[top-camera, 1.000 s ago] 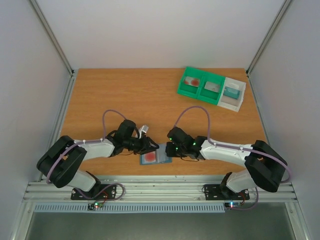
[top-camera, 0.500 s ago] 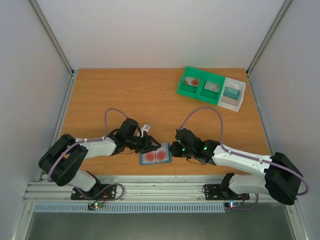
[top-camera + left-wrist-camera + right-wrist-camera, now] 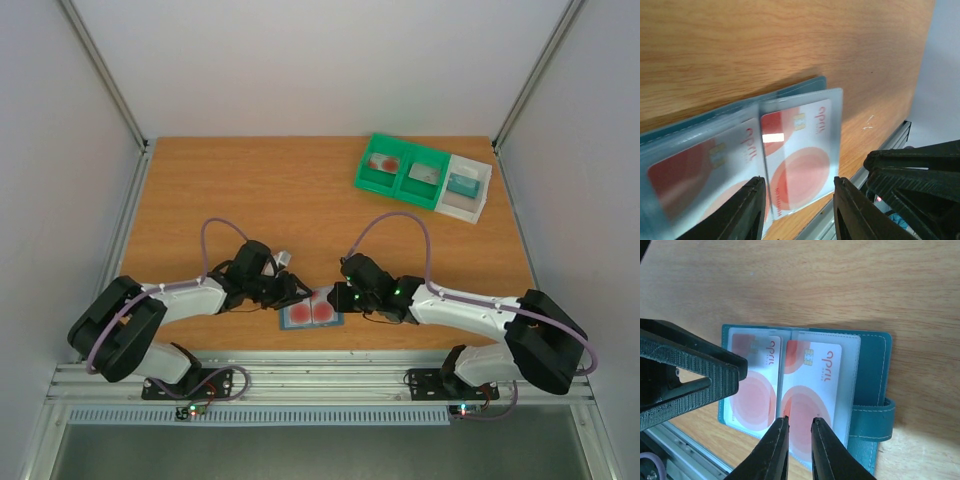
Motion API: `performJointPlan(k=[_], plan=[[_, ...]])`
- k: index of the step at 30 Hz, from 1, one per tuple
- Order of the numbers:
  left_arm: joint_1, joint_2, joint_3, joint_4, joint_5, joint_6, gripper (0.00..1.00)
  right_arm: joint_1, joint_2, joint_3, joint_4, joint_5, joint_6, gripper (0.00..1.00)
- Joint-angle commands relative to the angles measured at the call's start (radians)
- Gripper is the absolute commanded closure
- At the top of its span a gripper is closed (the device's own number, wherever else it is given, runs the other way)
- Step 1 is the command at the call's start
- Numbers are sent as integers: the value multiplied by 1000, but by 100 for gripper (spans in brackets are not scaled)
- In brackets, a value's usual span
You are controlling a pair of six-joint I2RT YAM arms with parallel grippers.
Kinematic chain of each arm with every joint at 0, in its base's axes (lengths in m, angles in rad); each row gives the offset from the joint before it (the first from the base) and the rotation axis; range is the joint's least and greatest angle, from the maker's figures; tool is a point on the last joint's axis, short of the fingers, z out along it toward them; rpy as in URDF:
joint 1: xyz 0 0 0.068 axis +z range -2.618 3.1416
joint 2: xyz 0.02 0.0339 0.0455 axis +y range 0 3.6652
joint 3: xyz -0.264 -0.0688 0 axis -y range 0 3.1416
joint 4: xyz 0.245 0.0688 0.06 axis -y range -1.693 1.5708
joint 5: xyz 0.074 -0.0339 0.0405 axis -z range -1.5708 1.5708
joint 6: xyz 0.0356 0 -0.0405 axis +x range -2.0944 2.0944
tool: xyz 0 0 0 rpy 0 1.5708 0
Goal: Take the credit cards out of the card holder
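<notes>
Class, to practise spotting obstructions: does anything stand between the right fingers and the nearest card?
Only the holder's clear sleeve, covering the card. The right fingers hover over its end; nothing else intervenes.

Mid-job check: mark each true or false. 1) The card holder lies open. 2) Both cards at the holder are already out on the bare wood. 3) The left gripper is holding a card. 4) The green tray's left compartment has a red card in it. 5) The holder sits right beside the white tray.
1) The card holder lies open on the table: true.
2) False: the two credit cards sit in its clear sleeves.
3) False: the left gripper hangs over a sleeve, fingers apart, nothing between them.
4) The green tray has a red card in its left compartment: true.
5) False: the white tray is at the far right; the holder lies at the near edge.
</notes>
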Motion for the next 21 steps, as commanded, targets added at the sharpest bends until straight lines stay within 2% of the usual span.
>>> performJointPlan(k=[1, 9, 21], plan=[[10, -11, -44, 56, -8, -3, 61, 8, 37, 31, 48, 6, -13, 85], [11, 13, -52, 99, 5, -16, 61, 8, 138, 34, 43, 3, -13, 85], [12, 18, -74, 76, -18, 3, 61, 8, 151, -81, 95, 22, 32, 86]])
